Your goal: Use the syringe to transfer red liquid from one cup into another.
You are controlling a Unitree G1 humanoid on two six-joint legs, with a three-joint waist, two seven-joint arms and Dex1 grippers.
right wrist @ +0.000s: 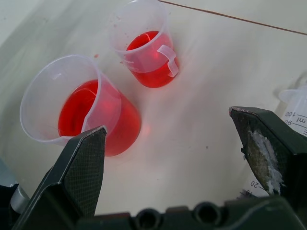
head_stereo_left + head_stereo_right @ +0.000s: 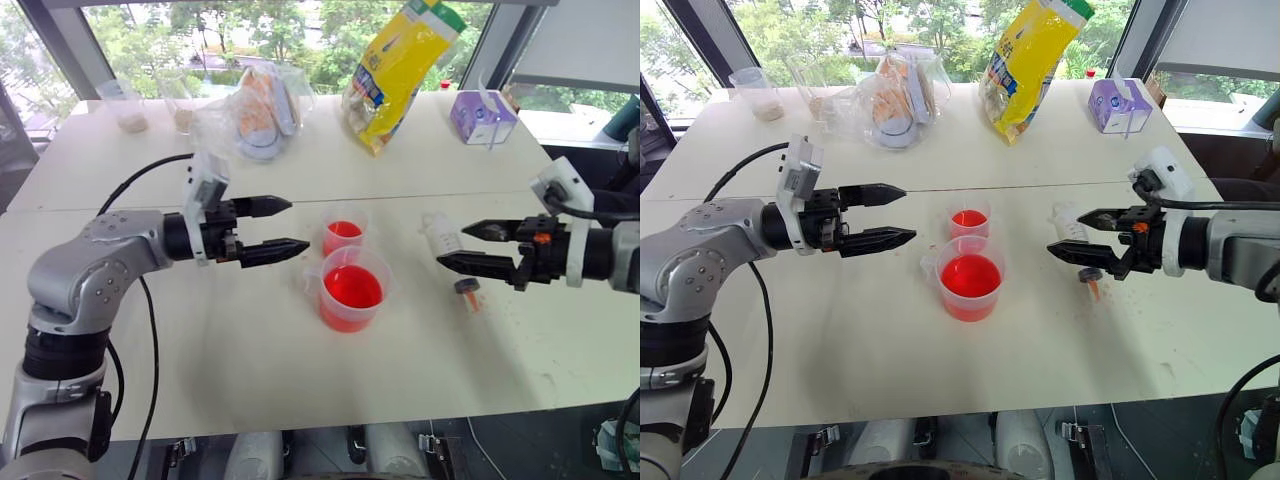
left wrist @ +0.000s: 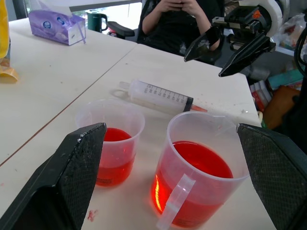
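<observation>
With my right gripper point(image 2: 1078, 233) spread empty over the syringe point(image 3: 158, 96), I feared a careless reach toppling the beaker point(image 2: 971, 279) or small cup point(image 2: 969, 224); my left gripper point(image 2: 892, 213) was spread too

Place: office-like test room with big windows
Furniture: two white tables point(image 2: 300, 400) pushed together
Clutter: tissue box point(image 2: 482, 116), yellow snack bag point(image 2: 400, 70)
Company: seated person point(image 3: 184, 21) across the table
</observation>
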